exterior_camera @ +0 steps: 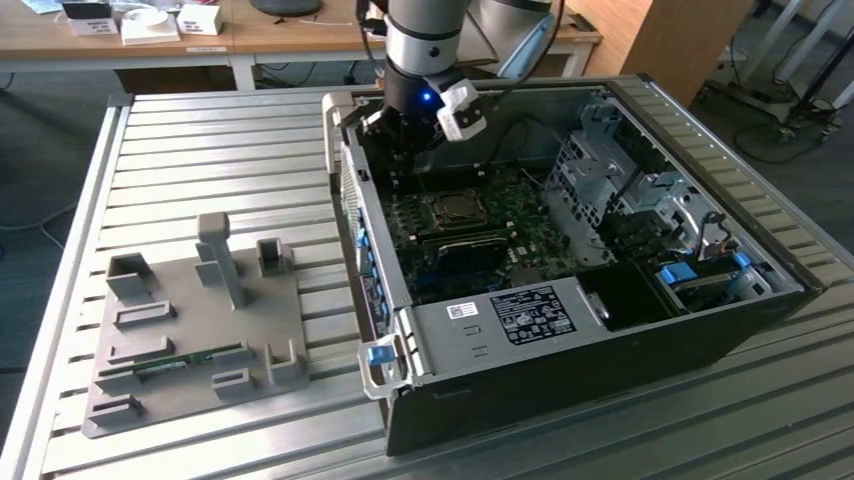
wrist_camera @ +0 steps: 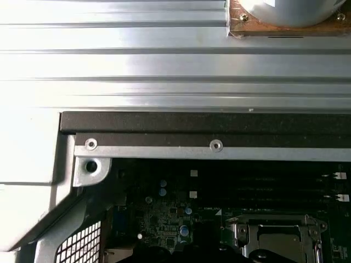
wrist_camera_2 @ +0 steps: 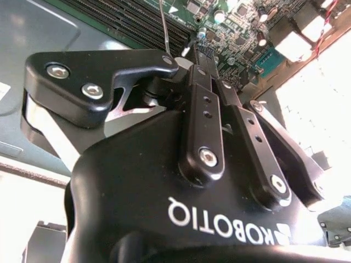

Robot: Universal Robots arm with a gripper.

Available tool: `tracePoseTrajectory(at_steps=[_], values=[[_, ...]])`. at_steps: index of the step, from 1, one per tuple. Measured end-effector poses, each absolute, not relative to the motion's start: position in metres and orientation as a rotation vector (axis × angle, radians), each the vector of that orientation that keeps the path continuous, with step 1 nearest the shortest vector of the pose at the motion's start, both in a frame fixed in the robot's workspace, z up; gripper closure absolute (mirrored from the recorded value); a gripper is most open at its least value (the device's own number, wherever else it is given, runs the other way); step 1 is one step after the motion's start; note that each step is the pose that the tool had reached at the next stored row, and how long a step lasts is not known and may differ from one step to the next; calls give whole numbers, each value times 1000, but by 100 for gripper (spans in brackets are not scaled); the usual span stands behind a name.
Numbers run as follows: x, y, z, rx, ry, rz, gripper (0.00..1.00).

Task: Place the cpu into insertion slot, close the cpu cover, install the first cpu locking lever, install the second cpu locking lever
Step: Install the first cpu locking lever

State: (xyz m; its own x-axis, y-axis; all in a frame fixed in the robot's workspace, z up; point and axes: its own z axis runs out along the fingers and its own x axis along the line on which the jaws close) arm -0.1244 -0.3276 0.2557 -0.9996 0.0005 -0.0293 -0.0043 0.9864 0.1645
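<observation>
In the exterior view my gripper (exterior_camera: 398,160) hangs inside the open computer case, just off the far corner of the insertion slot (exterior_camera: 430,216) on the green motherboard (exterior_camera: 470,250). The cpu (exterior_camera: 455,208) lies in that slot, its dull grey top showing. In the first wrist view the silvery cpu cover (wrist_camera: 274,223) lies flat around the cpu (wrist_camera: 278,242). In the second wrist view the gripper (wrist_camera_2: 189,55) is shut, its black fingers (wrist_camera_2: 204,104) pressed together. A thin metal locking lever (wrist_camera_2: 163,30) runs up to the fingertips; whether it is gripped or only touched is unclear.
The case (exterior_camera: 574,360) lies on a slatted metal table (exterior_camera: 200,140). A grey box with a white label (exterior_camera: 527,312) and a grey drive cage (exterior_camera: 627,185) crowd the case's other parts. Long black memory slots (wrist_camera: 274,183) lie beside the socket. A grey fixture plate (exterior_camera: 200,330) sits at the exterior view's left.
</observation>
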Motion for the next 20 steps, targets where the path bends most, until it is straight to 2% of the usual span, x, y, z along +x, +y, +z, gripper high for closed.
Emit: tracePoseTrajectory(at_steps=[20], values=[[-94, -325, 255, -3, 3102, 257, 89]])
